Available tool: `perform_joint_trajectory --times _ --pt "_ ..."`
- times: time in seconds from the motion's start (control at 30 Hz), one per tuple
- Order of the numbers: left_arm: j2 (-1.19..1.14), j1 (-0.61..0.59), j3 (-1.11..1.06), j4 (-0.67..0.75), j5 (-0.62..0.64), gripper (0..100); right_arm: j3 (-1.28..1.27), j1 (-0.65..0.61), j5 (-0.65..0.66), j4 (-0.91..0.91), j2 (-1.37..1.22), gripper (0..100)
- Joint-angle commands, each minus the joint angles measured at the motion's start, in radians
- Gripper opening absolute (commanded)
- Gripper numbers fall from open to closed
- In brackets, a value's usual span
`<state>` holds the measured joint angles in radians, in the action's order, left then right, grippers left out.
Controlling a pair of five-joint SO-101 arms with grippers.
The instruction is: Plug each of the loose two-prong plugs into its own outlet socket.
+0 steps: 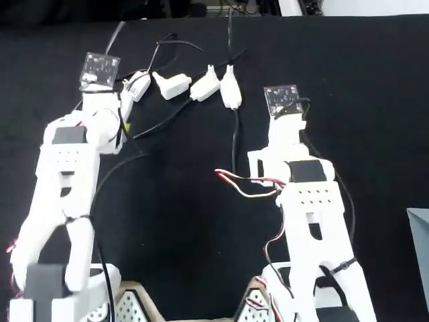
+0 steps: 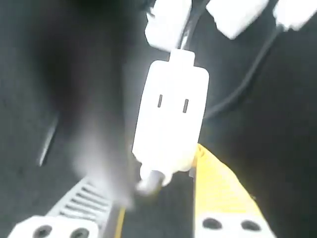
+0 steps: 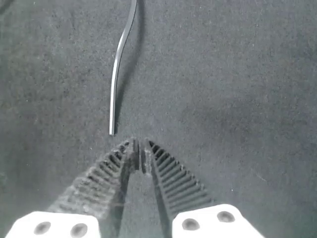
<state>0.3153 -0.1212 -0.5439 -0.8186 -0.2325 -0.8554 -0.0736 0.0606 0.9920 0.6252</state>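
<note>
A white outlet socket (image 2: 171,116) with two slots sits between my left gripper's (image 2: 163,163) grey ribbed finger and yellow finger (image 2: 218,188), which are shut on its near end. From above, this socket (image 1: 137,86) lies at the far left of a row, tilted by the left gripper (image 1: 126,97). Four more white plug and socket pieces follow it: one (image 1: 171,84), another (image 1: 206,86), a third and a fourth, all on black cables. My right gripper (image 3: 141,153) is shut with nothing in it, low over the black cloth beside a black cable (image 3: 119,74).
Black cables (image 1: 234,134) run across the black cloth toward the far edge. Loose red and white wires (image 1: 244,184) hang beside the right arm. A grey box corner (image 1: 419,248) pokes in at the right edge.
</note>
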Motion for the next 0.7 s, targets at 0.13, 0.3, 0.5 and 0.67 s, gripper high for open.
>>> perform_joint_trajectory --times 0.13,0.3,0.5,0.67 --pt "-0.361 0.025 0.209 0.104 0.014 17 0.005 0.009 -0.009 -0.014 0.024 1.3" --pt "-0.474 0.031 0.280 0.103 0.097 29 0.005 0.009 -0.008 -0.014 0.024 1.3" --pt "-0.396 0.035 0.328 -0.068 0.061 31 0.005 0.008 -0.006 -0.014 0.022 1.3" --pt "-0.265 0.030 0.354 -0.203 0.060 30 0.005 0.008 -0.005 -0.014 0.022 1.3"
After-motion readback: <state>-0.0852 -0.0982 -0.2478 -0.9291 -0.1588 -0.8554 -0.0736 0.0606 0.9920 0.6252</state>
